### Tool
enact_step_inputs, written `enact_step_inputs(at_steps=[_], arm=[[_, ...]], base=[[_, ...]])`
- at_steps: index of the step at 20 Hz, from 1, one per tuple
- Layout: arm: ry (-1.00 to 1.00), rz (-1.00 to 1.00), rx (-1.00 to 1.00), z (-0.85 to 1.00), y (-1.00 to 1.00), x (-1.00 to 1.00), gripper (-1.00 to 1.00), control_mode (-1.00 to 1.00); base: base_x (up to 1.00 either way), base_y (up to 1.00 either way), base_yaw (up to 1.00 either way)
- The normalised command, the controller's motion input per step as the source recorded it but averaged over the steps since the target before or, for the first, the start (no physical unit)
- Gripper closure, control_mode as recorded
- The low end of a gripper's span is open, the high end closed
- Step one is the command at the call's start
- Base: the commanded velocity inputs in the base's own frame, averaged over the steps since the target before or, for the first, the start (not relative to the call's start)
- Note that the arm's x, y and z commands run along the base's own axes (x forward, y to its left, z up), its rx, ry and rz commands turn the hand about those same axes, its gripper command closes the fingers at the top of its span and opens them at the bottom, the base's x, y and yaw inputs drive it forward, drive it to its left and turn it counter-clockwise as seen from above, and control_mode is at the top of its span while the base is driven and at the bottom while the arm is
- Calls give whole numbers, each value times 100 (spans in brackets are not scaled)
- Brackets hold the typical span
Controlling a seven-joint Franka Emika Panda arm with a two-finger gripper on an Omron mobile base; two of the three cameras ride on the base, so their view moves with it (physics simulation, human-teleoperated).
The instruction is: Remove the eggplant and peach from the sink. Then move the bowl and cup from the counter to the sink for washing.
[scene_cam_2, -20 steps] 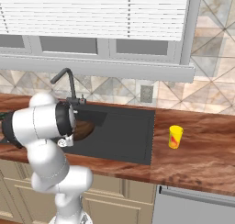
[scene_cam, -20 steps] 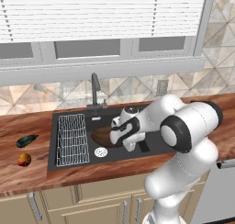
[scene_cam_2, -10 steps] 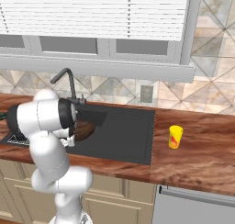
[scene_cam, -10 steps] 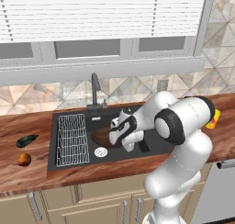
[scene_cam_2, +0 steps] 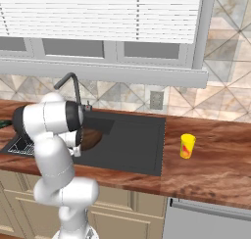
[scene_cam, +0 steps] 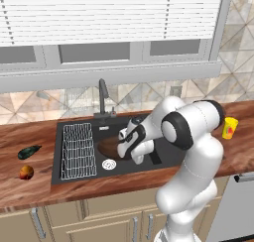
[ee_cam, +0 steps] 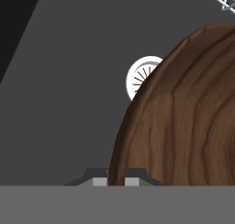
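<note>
You are on the third step: the wide round brown wood-grain bowl (ee_cam: pixel 183 117) is going into the large black rectangular sink (scene_cam: pixel 163 159). Closest to you, in the hand view, the claw (ee_cam: pixel 116 181) has its two tips pinched on the bowl's rim, one on each side of the wall, so it is clenched on the bowl. Just beyond the rim lies the silver round drain (ee_cam: pixel 142 76), with the wire rack (scene_cam: pixel 78 150) past it; the bowl looks low over the basin floor, though you cannot tell whether it touches. Your next move, I judge, is to settle it on the floor, let go and lift clear. Farther off, the small yellow cylindrical cup (scene_cam_2: pixel 187 146) waits on the wooden counter (scene_cam_2: pixel 215 159) right of the sink. On the counter's far left, the dark elongated eggplant (scene_cam: pixel 29 151) and round orange-red peach (scene_cam: pixel 26 172) are already out.
</note>
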Motion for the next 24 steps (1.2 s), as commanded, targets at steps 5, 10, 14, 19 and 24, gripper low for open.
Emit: enact_step_inputs(at_steps=[5, 10, 14, 19, 24], arm=[[0, 0, -2, -12, 3, 14, 100, -100], [0, 0, -3, -12, 3, 11, 100, -100], [0, 0, -2, -10, 7, 4, 100, -100], [0, 0, -1, -8, 4, 5, 100, -100], [0, 0, 0, -8, 1, 2, 100, -100]], base=[[0, 0, 0], [0, 0, 0], [0, 0, 0], [0, 0, 0], [0, 0, 0]])
